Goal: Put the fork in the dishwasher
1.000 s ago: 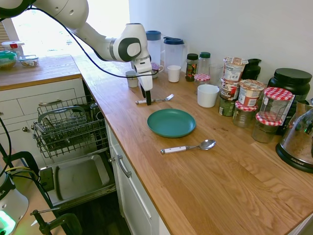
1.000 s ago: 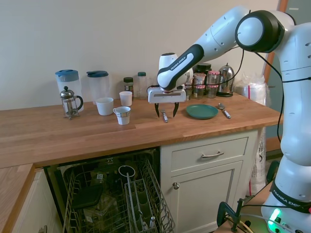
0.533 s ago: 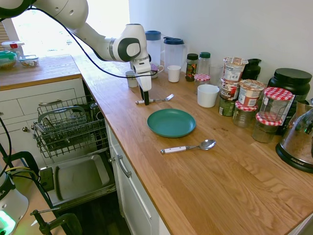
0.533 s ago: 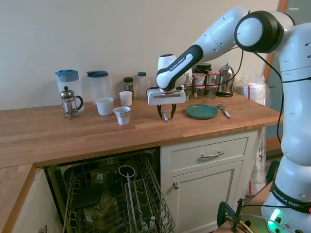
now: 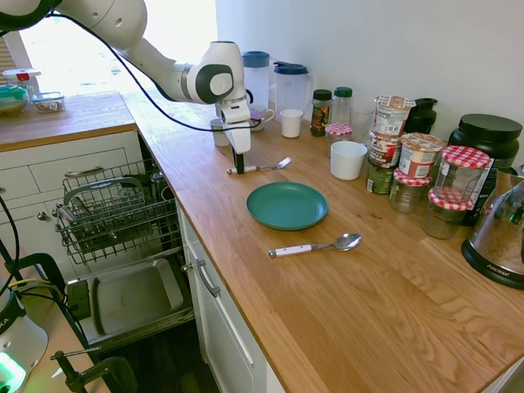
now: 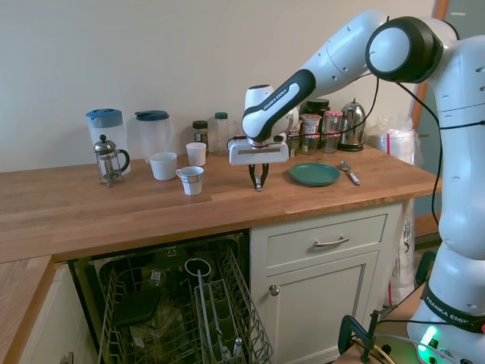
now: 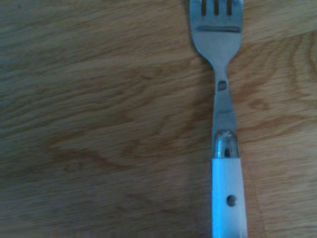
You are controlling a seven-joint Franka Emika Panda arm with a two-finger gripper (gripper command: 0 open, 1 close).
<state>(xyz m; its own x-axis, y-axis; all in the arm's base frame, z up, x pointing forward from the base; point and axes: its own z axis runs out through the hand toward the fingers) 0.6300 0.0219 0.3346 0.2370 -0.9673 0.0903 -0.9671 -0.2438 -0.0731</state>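
On the counter (image 5: 344, 327), the fork (image 5: 260, 167) lies flat, its white handle end under the gripper (image 6: 258, 184), well apart from the dishwasher (image 5: 115, 217) rack below. A slip is likely if the thin handle is pinched off-centre, letting the fork swing or drop. The fingers appear narrowed almost together about the handle; a firm hold cannot be confirmed.

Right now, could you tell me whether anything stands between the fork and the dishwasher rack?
Nothing visible does. The gripper is shut on the fork handle, and bare counter runs to the edge above the pulled-out dishwasher rack.
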